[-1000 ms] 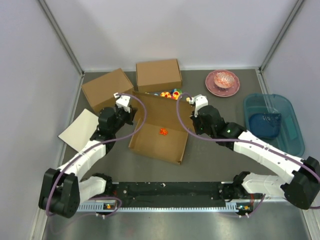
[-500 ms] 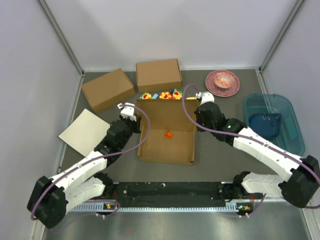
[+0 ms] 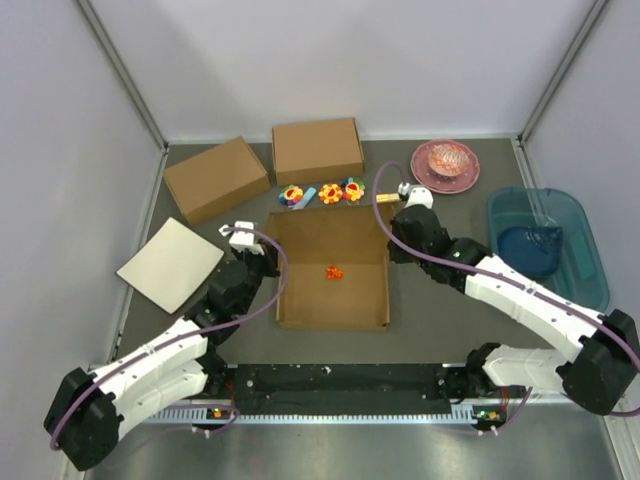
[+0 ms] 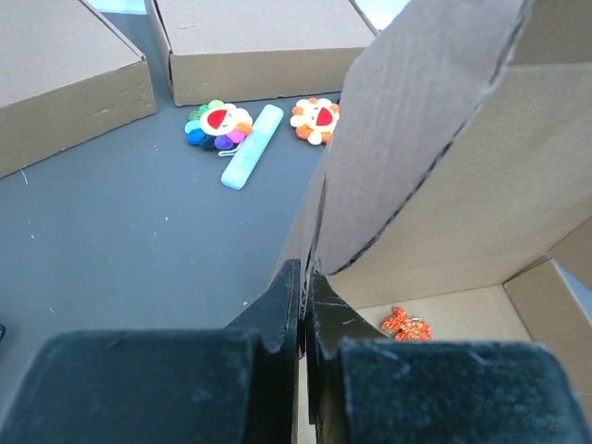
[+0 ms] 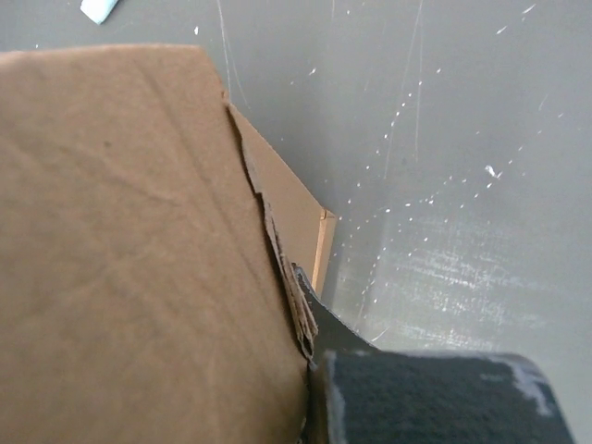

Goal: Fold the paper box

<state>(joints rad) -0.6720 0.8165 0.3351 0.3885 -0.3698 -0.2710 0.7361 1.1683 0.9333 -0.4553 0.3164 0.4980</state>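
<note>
The paper box (image 3: 345, 240) lies open-topped at the table's middle, a brown cardboard tray with its side walls raised. My left gripper (image 3: 270, 256) is shut on its left wall. In the left wrist view the black fingers (image 4: 287, 301) pinch the wall's edge, and the box (image 4: 444, 185) rises ahead with a flap standing up. My right gripper (image 3: 397, 232) is shut on the box's right wall near the far corner. In the right wrist view the cardboard (image 5: 139, 231) hides one finger, and the other finger (image 5: 347, 338) presses against its layered edge. A small orange trinket (image 3: 333, 271) lies inside.
Two formed brown boxes (image 3: 215, 178) (image 3: 317, 150) stand at the back left. Flower toys (image 3: 330, 193) and a pale blue stick (image 3: 308, 195) lie just behind the paper box. An off-white board (image 3: 170, 263) lies left, a pink plate (image 3: 446, 165) and a blue tub (image 3: 546, 245) right.
Both arms have drawn the box toward the near edge and turned it square to the table. The flower toys behind it have come fully into view.
</note>
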